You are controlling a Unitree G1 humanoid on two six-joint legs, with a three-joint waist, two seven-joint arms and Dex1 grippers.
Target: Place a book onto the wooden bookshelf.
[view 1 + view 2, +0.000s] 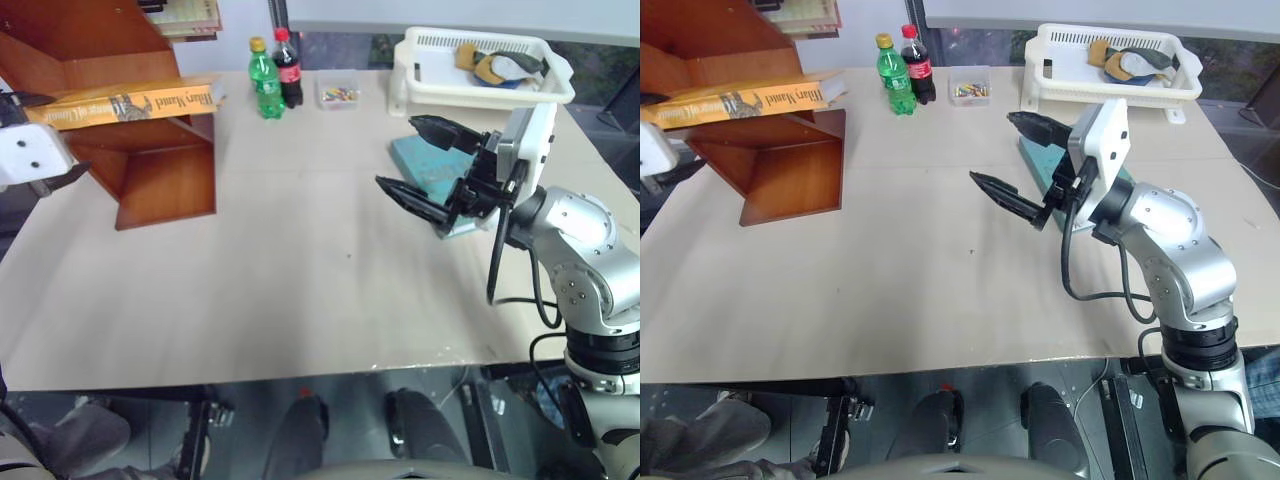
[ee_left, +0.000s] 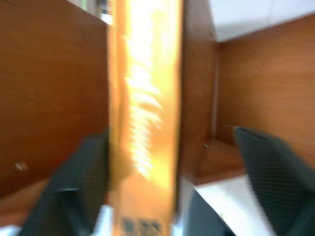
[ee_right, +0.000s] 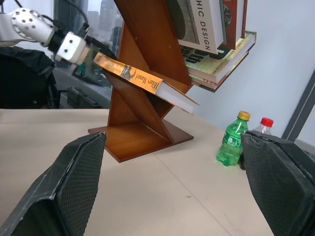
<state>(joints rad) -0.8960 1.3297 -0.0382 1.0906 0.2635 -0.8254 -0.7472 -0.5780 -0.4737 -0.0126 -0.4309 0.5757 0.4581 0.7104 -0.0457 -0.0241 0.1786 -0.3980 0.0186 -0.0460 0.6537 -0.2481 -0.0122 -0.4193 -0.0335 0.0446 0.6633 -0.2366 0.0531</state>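
orange-yellow book (image 1: 130, 105) lies flat on bookshelf (image 1: 150, 175).

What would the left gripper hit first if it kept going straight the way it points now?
Probably the book: its orange spine stands between the open fingers of the left gripper, with the wooden bookshelf behind it. Depth is unclear.

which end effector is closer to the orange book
Left. The left end effector is right at the book's end on the bookshelf, fingers open on either side. The right end effector hovers across the table.
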